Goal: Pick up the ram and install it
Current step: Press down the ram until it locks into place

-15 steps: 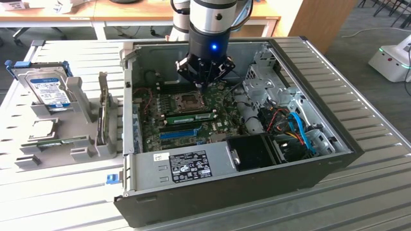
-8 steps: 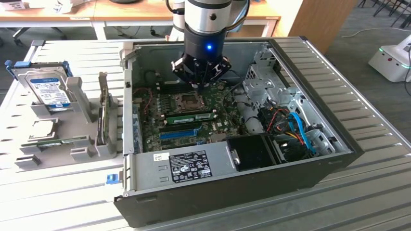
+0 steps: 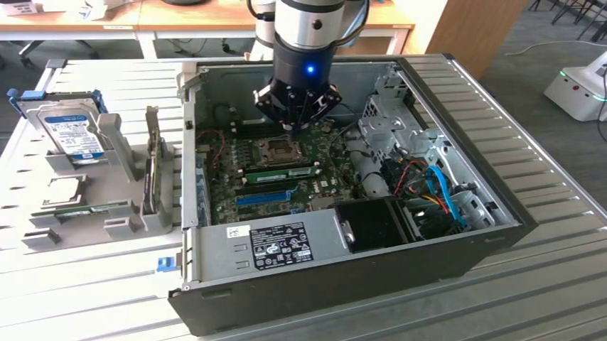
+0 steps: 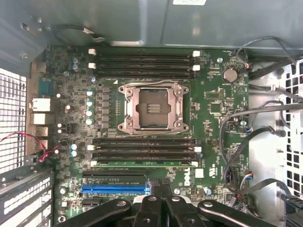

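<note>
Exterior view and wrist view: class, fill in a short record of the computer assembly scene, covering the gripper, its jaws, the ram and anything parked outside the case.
gripper: black gripper over the green motherboard inside the open black computer case
jaws: shut, nothing visibly held
ram: long green circuit-board stick, seemingly seated in a black memory slot beside the empty silver processor socket
outside case: silver hard drive with blue label, upright, exterior view's left

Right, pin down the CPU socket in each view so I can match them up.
Exterior view: the CPU socket sits mid-motherboard, just beneath the gripper.
Wrist view: the CPU socket lies between two banks of black memory slots.
Shared landmark: the blue slot strip.
</note>
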Robot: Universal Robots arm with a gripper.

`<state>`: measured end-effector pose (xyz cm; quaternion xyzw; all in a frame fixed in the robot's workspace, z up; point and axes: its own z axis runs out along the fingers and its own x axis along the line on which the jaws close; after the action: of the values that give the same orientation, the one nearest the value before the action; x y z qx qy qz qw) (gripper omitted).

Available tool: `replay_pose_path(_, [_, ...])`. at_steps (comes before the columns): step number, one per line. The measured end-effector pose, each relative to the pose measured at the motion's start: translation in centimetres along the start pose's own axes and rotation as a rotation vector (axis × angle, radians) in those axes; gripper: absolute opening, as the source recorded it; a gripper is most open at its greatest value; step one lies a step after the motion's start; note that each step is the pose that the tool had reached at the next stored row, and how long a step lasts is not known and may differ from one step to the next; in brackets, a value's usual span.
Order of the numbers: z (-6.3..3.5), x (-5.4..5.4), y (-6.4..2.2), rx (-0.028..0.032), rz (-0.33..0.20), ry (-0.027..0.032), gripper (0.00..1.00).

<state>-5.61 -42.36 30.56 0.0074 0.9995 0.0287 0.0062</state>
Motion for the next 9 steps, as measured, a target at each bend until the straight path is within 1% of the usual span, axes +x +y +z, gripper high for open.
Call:
replay_pose_path(1, [-0.01,-0.05,0.00,0.0002,0.001,0.0056,0.11])
replay_pose_path(2, [-0.01,-0.06,0.00,0.0003,0.002,0.0094,0.11])
replay_pose_path(6, [-0.02,-0.07,0.00,0.0004,0.002,0.0096,0.11])
replay_pose_path(9, [-0.14,-0.08,0.01,0.0006,0.002,0.0119,0.11])
